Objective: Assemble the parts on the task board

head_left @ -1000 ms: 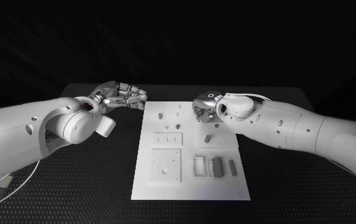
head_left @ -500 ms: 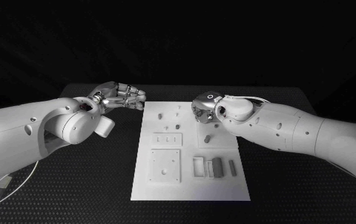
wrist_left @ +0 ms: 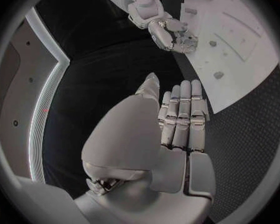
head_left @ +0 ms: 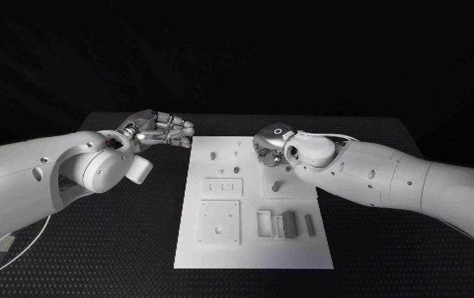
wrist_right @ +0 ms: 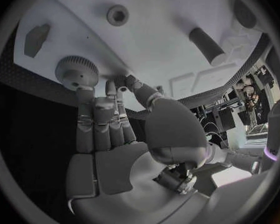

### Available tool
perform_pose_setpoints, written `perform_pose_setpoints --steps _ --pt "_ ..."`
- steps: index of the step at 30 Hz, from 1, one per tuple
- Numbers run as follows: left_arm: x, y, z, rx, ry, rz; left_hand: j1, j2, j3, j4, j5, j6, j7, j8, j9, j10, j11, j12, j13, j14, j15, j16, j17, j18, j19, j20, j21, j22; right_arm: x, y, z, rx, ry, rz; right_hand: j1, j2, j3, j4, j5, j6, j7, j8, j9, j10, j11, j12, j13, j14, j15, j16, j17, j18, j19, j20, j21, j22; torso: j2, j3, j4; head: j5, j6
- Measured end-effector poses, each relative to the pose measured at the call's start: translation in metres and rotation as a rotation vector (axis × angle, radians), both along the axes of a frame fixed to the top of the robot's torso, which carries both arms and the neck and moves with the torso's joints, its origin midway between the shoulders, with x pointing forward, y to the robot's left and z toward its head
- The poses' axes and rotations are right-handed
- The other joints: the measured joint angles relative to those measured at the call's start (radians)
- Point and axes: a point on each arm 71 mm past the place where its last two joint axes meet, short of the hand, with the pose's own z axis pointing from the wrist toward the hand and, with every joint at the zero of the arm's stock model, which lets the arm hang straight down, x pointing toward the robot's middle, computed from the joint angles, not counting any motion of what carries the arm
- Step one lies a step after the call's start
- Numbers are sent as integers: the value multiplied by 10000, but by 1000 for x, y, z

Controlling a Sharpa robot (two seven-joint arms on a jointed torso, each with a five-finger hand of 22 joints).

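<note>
Task board [head_left: 254, 243]: white plate mid-table, small parts scattered on it.
Right hand [head_left: 270, 149]: over the board's far edge, fingers reaching at the gear [wrist_right: 76, 71], no hold evident.
Left hand [head_left: 158, 129]: beside the board, fingers extended, empty.
Risk: fingertips could nudge the gear off the edge.

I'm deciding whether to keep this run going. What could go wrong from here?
The right hand is at the board's far right edge, fingertips on the gear-shaped part; a poor grip could let it slip onto the table. Nearby, the standing peg could get bumped by that hand. The left hand hangs off the task board, so it probably cannot steady anything.
</note>
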Motion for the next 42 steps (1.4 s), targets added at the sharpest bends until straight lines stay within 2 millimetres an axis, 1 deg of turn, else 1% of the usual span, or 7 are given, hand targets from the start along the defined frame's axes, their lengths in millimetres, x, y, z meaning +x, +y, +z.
perform_pose_setpoints --steps 3,8,13,29,35,37,42 --pt "0 0 0 4 -13 12 0 0 0 0 0 -36 36 -49 -3 0 0 -53 0 36 36 -17 27 -3 0 0 0 0 -1 2 3 60 -161 0 -38 -38 0 0 0 0 0 0 1 18 -16 0 28 -75 -70 0 0 0 0 0 0 0 1 -2 0 0 23" --pt "1 -1 1 6 -35 3 0 0 0 0 0 -36 36 -49 -11 0 0 -53 0 36 36 -40 31 -7 0 0 0 0 1 7 14 209 -541 -26 -38 -38 0 0 0 0 0 0 1 19 -16 0 30 -79 -74 0 0 1 1 0 0 0 12 -9 12 0 68" --pt "1 -1 2 7 -43 -3 0 0 0 0 0 -36 36 -49 -11 0 0 -52 0 36 36 -40 44 -8 0 0 0 0 0 15 17 345 -768 -20 -38 -39 0 0 0 0 0 0 0 18 -17 0 30 -91 -85 0 0 0 35 -31 0 0 12 -13 18 0 98" --pt "3 -9 4 15 -84 -118 0 0 0 0 0 -36 36 -49 -11 0 0 -52 0 36 36 -39 64 -56 0 0 0 1 3 54 25 851 -1458 185 -38 -40 27 28 -5 -1 -1 -4 7 13 -14 -1 52 -89 -84 37 -11 0 52 -14 40 0 19 -16 19 68 266" --pt "4 -10 4 25 -99 -140 0 0 0 0 0 -36 36 -49 -10 0 0 -49 0 36 36 -39 64 -57 0 0 0 1 6 53 26 884 -1589 69 -38 -40 27 27 -5 -1 -1 -6 6 11 -14 -48 58 -88 -82 36 -21 -1 51 -13 39 0 27 -27 70 53 292" --pt "4 -10 4 32 -103 -130 0 0 0 0 0 -36 36 -49 -10 0 0 -49 0 36 36 -39 73 -57 0 0 0 1 7 55 26 885 -1617 53 -91 -93 27 27 -5 -1 -1 -6 6 11 -14 -58 95 -87 -82 36 -21 0 52 -12 39 0 27 -34 82 54 297" --pt "4 -13 4 39 -108 -170 0 0 0 0 0 -36 36 -49 -10 0 0 -85 0 36 36 -77 72 -57 0 0 0 1 11 55 26 851 -1669 -48 -91 -93 27 27 -5 -1 -1 -6 6 10 -14 -58 96 -84 -78 36 -21 0 52 -11 39 0 27 -41 100 48 318"
